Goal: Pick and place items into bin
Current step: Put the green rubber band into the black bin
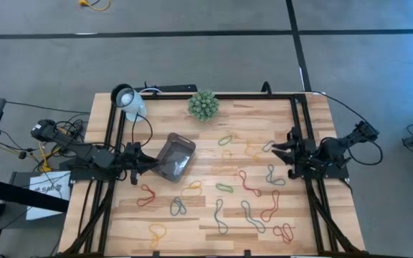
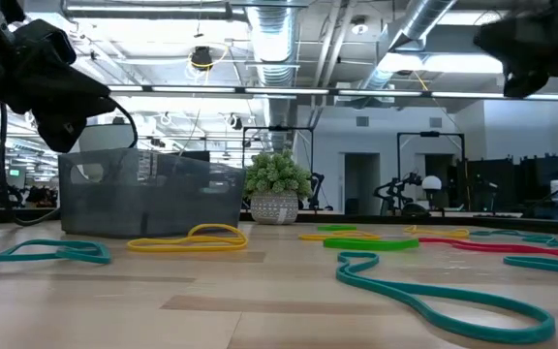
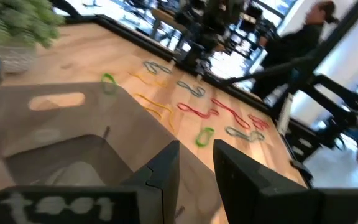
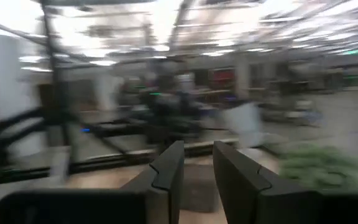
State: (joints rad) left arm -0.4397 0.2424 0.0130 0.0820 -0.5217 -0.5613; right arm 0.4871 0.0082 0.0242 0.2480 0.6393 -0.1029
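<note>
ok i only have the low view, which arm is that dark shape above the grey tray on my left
observer: the left arm. From above, the left gripper sits at the left side of the small dark smoky translucent plastic tray.
operator: is it holding a band
observer: no, the left wrist view shows its jaws apart with nothing between them.
operator: and the other arm
observer: the right gripper is near the table's right edge, beside the scattered thin coloured rubber loops.
</note>
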